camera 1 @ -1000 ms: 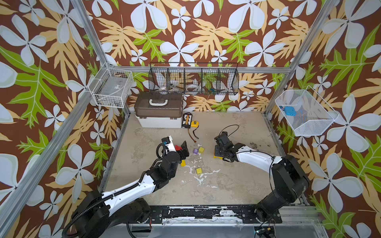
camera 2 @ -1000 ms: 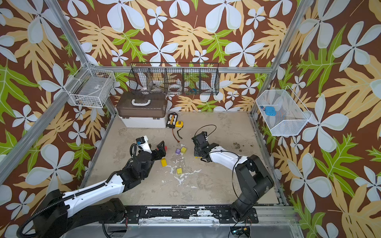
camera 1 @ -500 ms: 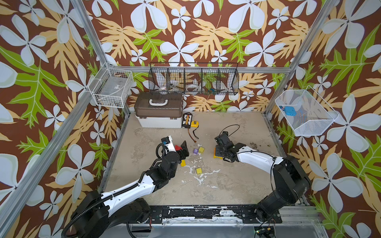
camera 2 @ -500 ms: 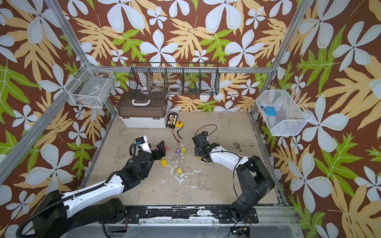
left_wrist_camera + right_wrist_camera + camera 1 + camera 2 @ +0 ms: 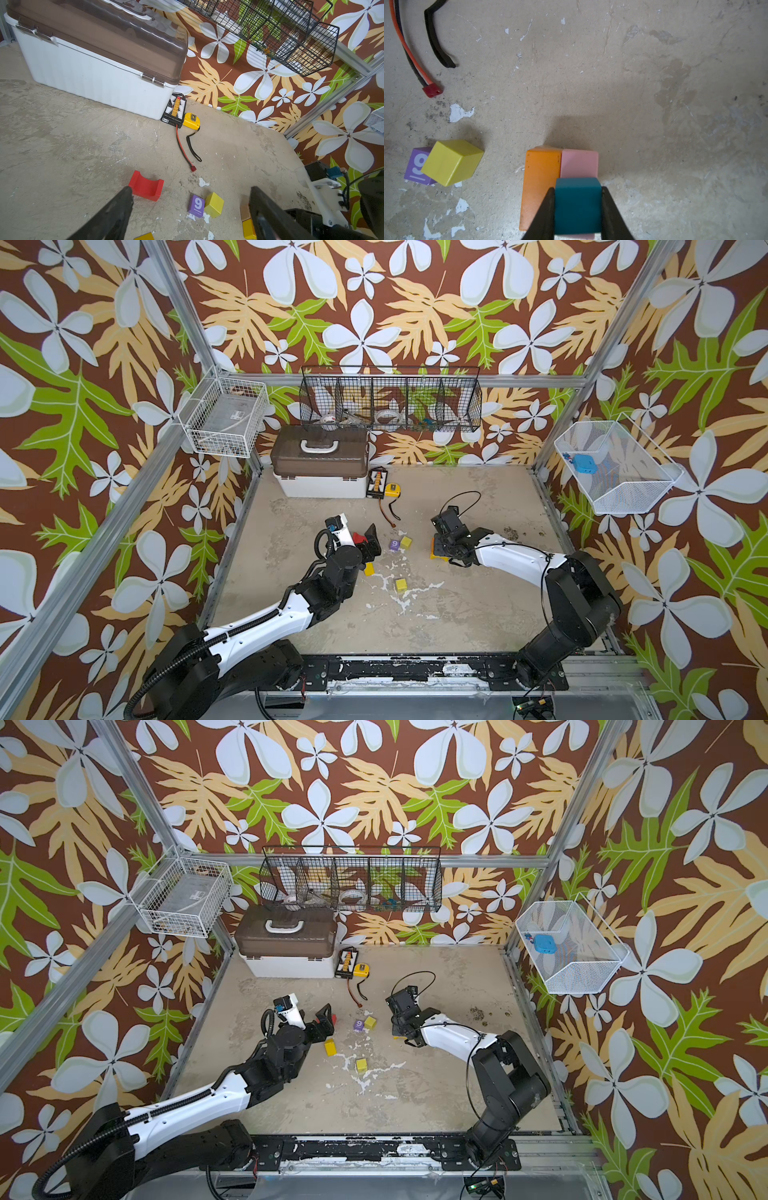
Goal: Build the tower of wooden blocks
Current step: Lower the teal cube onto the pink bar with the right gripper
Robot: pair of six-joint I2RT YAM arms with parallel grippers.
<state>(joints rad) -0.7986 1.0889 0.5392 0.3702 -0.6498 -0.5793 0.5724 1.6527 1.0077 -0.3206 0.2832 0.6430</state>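
The whole floor (image 5: 457, 614) was seen in both top views from high above its 6 o'clock edge, tilted down toward the back wall (image 5: 374, 323) at 12 o'clock. The left wrist view was set low and near the floor, faced toward 12 o'clock, with the toolbox (image 5: 93, 72) taken in at 11 o'clock. The right wrist view was aimed straight down, very close over the teal block (image 5: 577, 205). The purple block (image 5: 196, 205) and yellow cube (image 5: 214, 204) were shared by all views.
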